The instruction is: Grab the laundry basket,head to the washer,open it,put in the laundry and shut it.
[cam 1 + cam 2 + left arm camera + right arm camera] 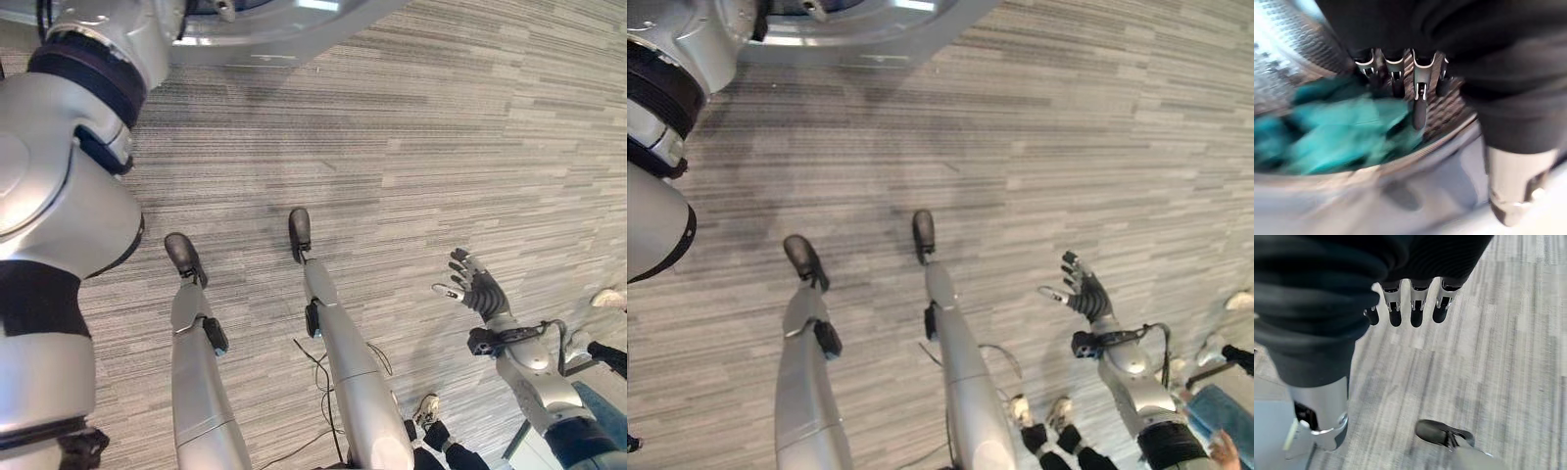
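Note:
The washer's round grey door rim (294, 34) runs along the top of the eye views, and my left arm reaches up to it. In the left wrist view my left hand (1420, 98) hangs with straight fingers just inside the perforated metal drum (1283, 49), holding nothing. Teal laundry (1337, 137) lies in the drum below those fingers. My right hand (477, 286) hangs at my right side over the carpet, fingers spread and empty; its straight fingers (1410, 308) also appear in the right wrist view.
Grey striped carpet (441, 127) covers the floor. A person's shoes (426, 411) stand close behind my legs. Another pale shoe (609, 298) and a person's hand (1223, 448) are at the right edge.

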Available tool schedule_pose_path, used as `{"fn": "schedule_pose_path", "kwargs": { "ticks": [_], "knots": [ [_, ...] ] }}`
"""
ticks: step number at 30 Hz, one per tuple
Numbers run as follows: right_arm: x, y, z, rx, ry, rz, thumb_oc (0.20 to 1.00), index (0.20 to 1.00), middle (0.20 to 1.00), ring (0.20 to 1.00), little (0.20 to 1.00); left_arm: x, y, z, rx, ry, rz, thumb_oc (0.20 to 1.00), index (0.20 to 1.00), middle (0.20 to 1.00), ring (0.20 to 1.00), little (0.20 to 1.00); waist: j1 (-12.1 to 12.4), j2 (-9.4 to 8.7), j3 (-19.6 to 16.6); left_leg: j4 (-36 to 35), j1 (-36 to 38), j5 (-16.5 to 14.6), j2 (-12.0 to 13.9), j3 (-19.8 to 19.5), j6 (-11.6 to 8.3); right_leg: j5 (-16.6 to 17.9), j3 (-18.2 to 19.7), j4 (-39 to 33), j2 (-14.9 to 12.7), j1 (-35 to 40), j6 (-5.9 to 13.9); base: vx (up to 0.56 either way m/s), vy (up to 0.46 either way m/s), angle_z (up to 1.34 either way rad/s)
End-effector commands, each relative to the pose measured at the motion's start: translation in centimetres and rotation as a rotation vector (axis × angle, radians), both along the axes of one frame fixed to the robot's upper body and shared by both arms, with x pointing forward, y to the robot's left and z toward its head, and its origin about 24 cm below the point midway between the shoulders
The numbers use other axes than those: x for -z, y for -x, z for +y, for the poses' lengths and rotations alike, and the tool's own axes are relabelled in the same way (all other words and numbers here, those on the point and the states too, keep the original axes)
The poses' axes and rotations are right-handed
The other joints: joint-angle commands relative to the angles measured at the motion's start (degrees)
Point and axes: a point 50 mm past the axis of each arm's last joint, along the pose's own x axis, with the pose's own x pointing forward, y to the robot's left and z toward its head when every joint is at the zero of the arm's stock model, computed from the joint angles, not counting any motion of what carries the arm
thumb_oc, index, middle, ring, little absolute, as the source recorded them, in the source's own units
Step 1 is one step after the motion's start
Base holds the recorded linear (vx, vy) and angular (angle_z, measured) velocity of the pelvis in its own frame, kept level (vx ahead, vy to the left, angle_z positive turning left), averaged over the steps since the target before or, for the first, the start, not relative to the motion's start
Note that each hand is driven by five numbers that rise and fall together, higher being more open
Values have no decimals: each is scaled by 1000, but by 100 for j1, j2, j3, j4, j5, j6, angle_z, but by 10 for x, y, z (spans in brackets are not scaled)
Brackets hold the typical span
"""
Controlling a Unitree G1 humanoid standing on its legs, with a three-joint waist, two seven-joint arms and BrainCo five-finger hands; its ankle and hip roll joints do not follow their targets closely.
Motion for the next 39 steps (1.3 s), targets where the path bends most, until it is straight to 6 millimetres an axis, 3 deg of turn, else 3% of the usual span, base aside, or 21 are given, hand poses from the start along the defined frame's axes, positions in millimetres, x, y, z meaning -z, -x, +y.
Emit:
{"fn": "schedule_pose_path", "kwargs": {
  "ticks": [1,3,5,8,9,10,12,13,14,15,17,18,20,21,22,25,31,34,35,36,39],
  "knots": [
    [14,20,-2,6,-27,13,1000,1000,1000,1000,1000,28,4,-1,253,134,-40,1000,1000,1000,1000,1000,-82,357,-292,-345,539,-367,-74,-19,95,-1532,-240,405,193,1323,29,0,0,0],
    [17,22,-2,6,-19,24,1000,1000,1000,1000,1000,42,5,5,288,131,-21,1000,1000,1000,1000,1000,-68,356,-276,-407,651,-339,-90,7,86,-1512,-242,379,186,1392,29,-9,9,2],
    [24,28,4,-7,6,43,1000,1000,1000,1000,1000,93,-5,25,299,218,99,1000,1000,1000,1000,1000,-8,339,-227,-556,941,-250,-102,39,68,-1451,-280,346,181,1567,34,-31,41,16],
    [28,28,4,-5,24,68,1000,1000,1000,1000,1000,118,-15,27,298,319,200,1000,1000,1000,1000,1000,-8,300,-214,-734,1205,-165,-119,69,48,-1390,-282,283,172,1724,49,-25,17,6],
    [38,33,2,24,48,108,1000,1000,1000,1000,1000,154,-4,40,369,385,287,1000,1000,1000,1000,1000,135,349,-169,-863,1408,-75,-174,79,40,-1329,-343,199,144,1896,54,-17,7,4],
    [38,34,2,21,51,111,1000,1000,1000,1000,1000,155,-3,42,367,388,289,1000,1000,1000,1000,1000,118,353,-177,-878,1426,-70,-176,82,40,-1326,-342,191,143,1910,55,0,0,0],
    [51,39,11,25,42,155,1000,1000,1000,1000,1000,216,7,50,398,504,443,1000,1000,1000,1000,1000,247,363,-137,-995,1616,10,-184,98,34,-1283,-370,103,134,2072,53,-6,30,-6],
    [64,43,18,5,58,210,1000,1000,1000,1000,1000,280,18,53,369,619,620,1000,1000,1000,1000,1000,311,335,-151,-1122,1839,63,-174,100,29,-1264,-435,18,136,2259,47,1,7,-3],
    [64,44,18,3,61,212,1000,1000,1000,1000,1000,281,19,54,367,621,621,1000,1000,1000,1000,1000,297,339,-155,-1135,1857,66,-176,102,29,-1263,-435,10,134,2276,47,13,4,4],
    [73,47,22,12,40,256,1000,1000,1000,1000,1000,336,36,57,340,802,785,1000,1000,1000,1000,1000,408,328,-187,-1246,2133,128,-180,117,12,-1248,-481,-27,129,2499,33,11,8,7],
    [74,47,22,10,42,258,1000,1000,1000,1000,1000,336,37,57,339,805,786,1000,1000,1000,1000,1000,394,327,-184,-1263,2162,132,-183,120,12,-1247,-481,-36,127,2524,33,21,13,8],
    [87,54,26,13,48,320,1000,1000,1000,1000,1000,377,58,55,320,891,910,1000,1000,1000,1000,1000,513,346,-229,-1366,2523,166,-183,106,7,-1272,-554,-41,122,2816,13,48,40,8],
    [96,57,28,16,44,357,1000,1000,1000,1000,1000,406,77,56,291,944,996,1000,1000,1000,1000,1000,671,349,-299,-1523,2996,199,-184,81,0,-1325,-619,-1,124,3163,0,88,54,11],
    [104,62,31,21,26,392,1000,1000,1000,1000,1000,431,94,59,251,1090,1058,1000,1000,1000,1000,1000,822,381,-396,-1659,3485,232,-192,46,0,-1372,-737,48,93,3561,5,83,31,13],
    [105,63,31,20,26,393,1000,1000,1000,1000,1000,431,94,60,250,1091,1059,1000,1000,1000,1000,1000,816,376,-377,-1679,3524,237,-195,48,-1,-1373,-738,41,91,3594,6,87,27,20],
    [114,71,32,50,-8,435,1000,1000,1000,1000,1000,464,115,68,148,1264,1136,1000,1000,1000,1000,1000,933,412,-455,-1825,4239,233,-234,5,12,-1515,-915,98,58,4214,-14,104,41,23],
    [117,82,10,230,-90,427,1000,1000,1000,1000,1000,496,145,92,-53,1391,1109,1000,1000,1000,1000,1000,1018,488,-789,-1709,5044,73,-389,-100,91,-1520,-1154,-34,-119,5242,21,119,106,34],
    [102,79,-9,326,-120,345,1000,1000,1000,1000,1000,510,156,100,-157,1410,1103,1000,1000,1000,1000,1000,946,483,-995,-1295,5382,-254,-470,595,69,-1502,-1186,-65,-298,5790,142,194,173,41],
    [102,79,-9,326,-119,345,1000,1000,1000,1000,1000,511,156,100,-157,1410,1104,1000,1000,1000,1000,1000,958,481,-988,-1302,5399,-257,-470,607,71,-1502,-1173,-63,-299,5795,145,115,250,5],
    [88,68,-17,366,-140,263,1000,1000,1000,1000,1000,515,163,108,-205,1419,1100,1000,1000,1000,1000,1000,976,509,-1107,-1377,5632,-402,-577,568,290,-1264,-1096,177,-438,5788,242,62,183,-24],
    [72,65,-30,447,-182,169,1000,1000,1000,1000,1000,517,166,110,-219,1401,1117,1000,1000,1000,1000,1000,951,550,-1209,-1439,5968,-598,-679,665,484,-997,-972,712,-613,5740,382,175,266,-50]
  ]
}}
